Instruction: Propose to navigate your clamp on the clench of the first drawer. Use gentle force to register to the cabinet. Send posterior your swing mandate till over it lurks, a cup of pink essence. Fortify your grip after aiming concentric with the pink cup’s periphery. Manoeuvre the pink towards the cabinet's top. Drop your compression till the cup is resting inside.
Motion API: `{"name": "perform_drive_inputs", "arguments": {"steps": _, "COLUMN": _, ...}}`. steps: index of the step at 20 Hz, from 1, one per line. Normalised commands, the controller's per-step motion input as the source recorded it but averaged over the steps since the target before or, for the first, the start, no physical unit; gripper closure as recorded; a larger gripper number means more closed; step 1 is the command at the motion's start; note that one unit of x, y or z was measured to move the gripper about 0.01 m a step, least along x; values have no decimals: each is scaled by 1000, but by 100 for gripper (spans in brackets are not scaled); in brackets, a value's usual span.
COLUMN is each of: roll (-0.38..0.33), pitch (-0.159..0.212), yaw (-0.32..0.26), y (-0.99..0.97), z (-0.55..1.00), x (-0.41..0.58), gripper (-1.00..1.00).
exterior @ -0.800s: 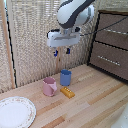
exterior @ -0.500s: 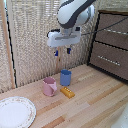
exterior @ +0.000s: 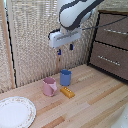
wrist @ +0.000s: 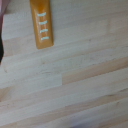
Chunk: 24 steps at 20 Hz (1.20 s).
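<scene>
The pink cup (exterior: 49,86) stands on the wooden table, handle side toward the exterior view's right. My gripper (exterior: 64,50) is a white boxy body with short dark-blue fingers, open and empty, hanging in the air well above the blue cup (exterior: 65,77) and a little to the exterior view's right of the pink cup. The cabinet (exterior: 111,45) is at the exterior view's right; its first drawer (exterior: 113,31) carries the silver bar handle (exterior: 116,31). The cabinet's dark top (exterior: 114,12) shows at the upper edge. In the wrist view the fingers are not seen.
A blue cup stands just to the exterior view's right of the pink cup. An orange block (exterior: 67,92) (wrist: 41,22) lies in front of the cups. A white plate (exterior: 15,112) lies at the front, on the exterior view's left. A woven blind backs the table.
The gripper has shifted slightly; the cups, block and plate have not moved.
</scene>
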Motion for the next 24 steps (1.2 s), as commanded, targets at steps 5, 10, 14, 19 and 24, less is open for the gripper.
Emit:
{"name": "perform_drive_inputs", "arguments": {"steps": 5, "roll": -300, "pitch": -28, "yaw": 143, "y": -3, "z": 251, "x": 9, "gripper": -100}}
{"name": "perform_drive_inputs", "arguments": {"steps": 10, "roll": -350, "pitch": -13, "yaw": 103, "y": -53, "z": 97, "x": 58, "gripper": -100}}
{"name": "perform_drive_inputs", "arguments": {"steps": 14, "roll": -370, "pitch": 0, "yaw": 79, "y": -73, "z": 43, "x": 104, "gripper": -100}}
{"name": "perform_drive_inputs", "arguments": {"steps": 19, "roll": -361, "pitch": 0, "yaw": 67, "y": -57, "z": 92, "x": 141, "gripper": -100}}
{"name": "perform_drive_inputs", "arguments": {"steps": 24, "roll": -233, "pitch": 0, "yaw": 56, "y": 0, "z": 538, "x": 227, "gripper": -100}}
